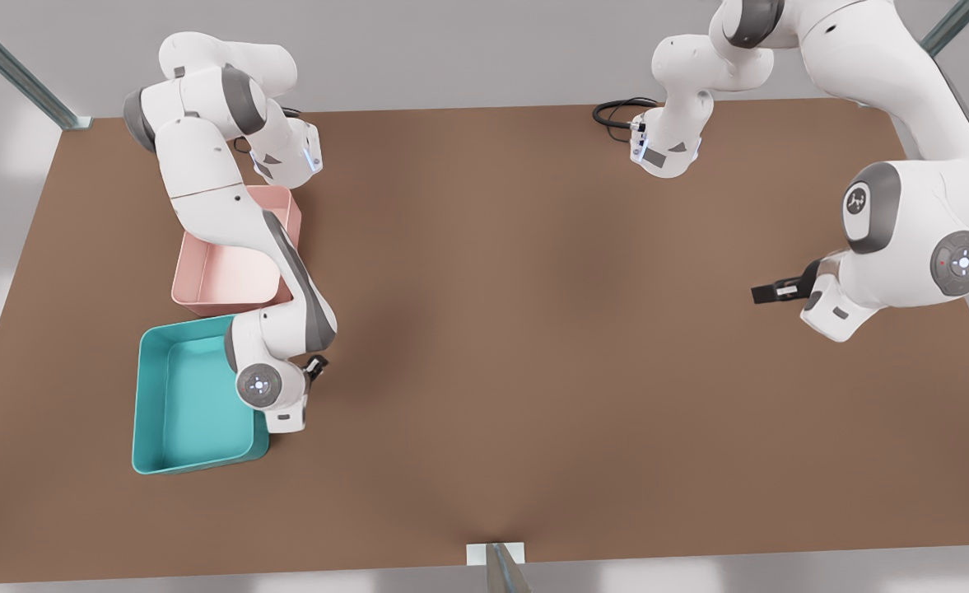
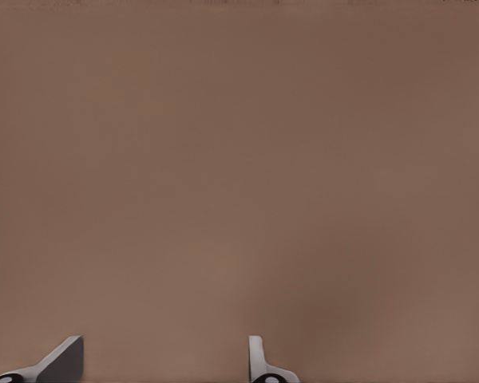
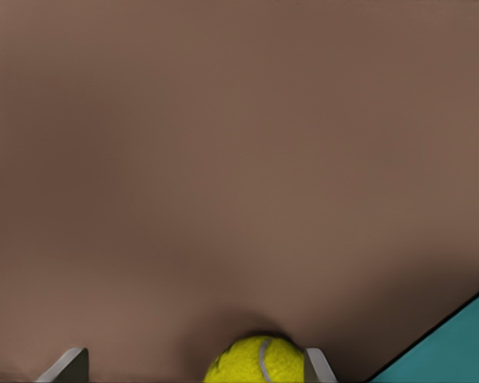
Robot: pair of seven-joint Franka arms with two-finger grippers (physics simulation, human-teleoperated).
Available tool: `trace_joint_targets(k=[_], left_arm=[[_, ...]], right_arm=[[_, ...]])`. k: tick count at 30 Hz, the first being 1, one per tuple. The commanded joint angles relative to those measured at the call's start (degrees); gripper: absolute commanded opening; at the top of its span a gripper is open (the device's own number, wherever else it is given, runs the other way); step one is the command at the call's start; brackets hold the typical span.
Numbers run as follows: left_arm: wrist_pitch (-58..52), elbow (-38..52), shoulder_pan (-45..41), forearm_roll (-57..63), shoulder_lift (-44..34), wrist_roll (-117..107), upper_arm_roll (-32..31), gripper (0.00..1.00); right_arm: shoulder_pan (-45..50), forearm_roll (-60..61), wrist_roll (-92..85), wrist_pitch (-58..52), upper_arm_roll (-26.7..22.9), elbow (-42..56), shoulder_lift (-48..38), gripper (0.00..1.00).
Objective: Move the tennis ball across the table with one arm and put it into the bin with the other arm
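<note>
I have the right gripper (image 3: pixel 195 367), jaws spread, above the tennis ball (image 3: pixel 255 361) beside the teal bin (image 1: pixel 192 403); left gripper (image 1: pixel 772 291) waits released; next, line up and lower.

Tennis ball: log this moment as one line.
tennis ball: on table, beside teal bin | right claw: open above it | left claw: open, waiting

tennis ball (image 3: pixel 255 361) on table (image 1: pixel 533 329), beside bin (image 1: pixel 192 403)
</note>
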Motion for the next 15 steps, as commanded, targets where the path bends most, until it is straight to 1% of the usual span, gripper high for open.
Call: trace_joint_targets(k=[1, 15], left_arm=[[0.8, 0.0, 0.0, 0.1, 0.0, -1.2, 0.1, 1.00], [0.8, 0.0, -0.2, 0.1, 0.0, -1.2, 0.0, 1.00]], right_arm=[[-0.1, -0.1, -27.4, 0.5, -0.1, 0.0, 0.0, 1.00], [-0.5, -0.8, -29.7, 0.1, -0.2, -1.4, 0.7, 1.00]])
